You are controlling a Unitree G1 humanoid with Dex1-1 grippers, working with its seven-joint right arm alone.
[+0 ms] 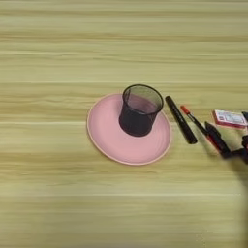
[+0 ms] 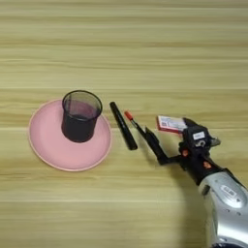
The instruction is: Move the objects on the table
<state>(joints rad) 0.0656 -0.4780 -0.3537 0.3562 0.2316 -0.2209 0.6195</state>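
A round pink plate [image 1: 109, 138] lies on the wooden table [image 1: 58, 58], and the black wire-mesh pen cup [image 1: 139, 111] stands upright on its right part. Right of the plate lies the slim pen [image 2: 132, 120], red tip pointing up-left. My right gripper [image 2: 167, 127] comes in from the lower right and is open. Its lower black finger [image 2: 156, 146] rests along the pen's rear part and hides it. The other finger [image 2: 189, 123] is in front of a small card. Nothing is lifted.
A thick black marker [image 2: 123, 126] lies slanted between the plate's right rim and the pen. A small red and white card [image 2: 169, 124] lies flat between my fingers. The silver forearm [image 2: 225, 198] fills the lower right corner.
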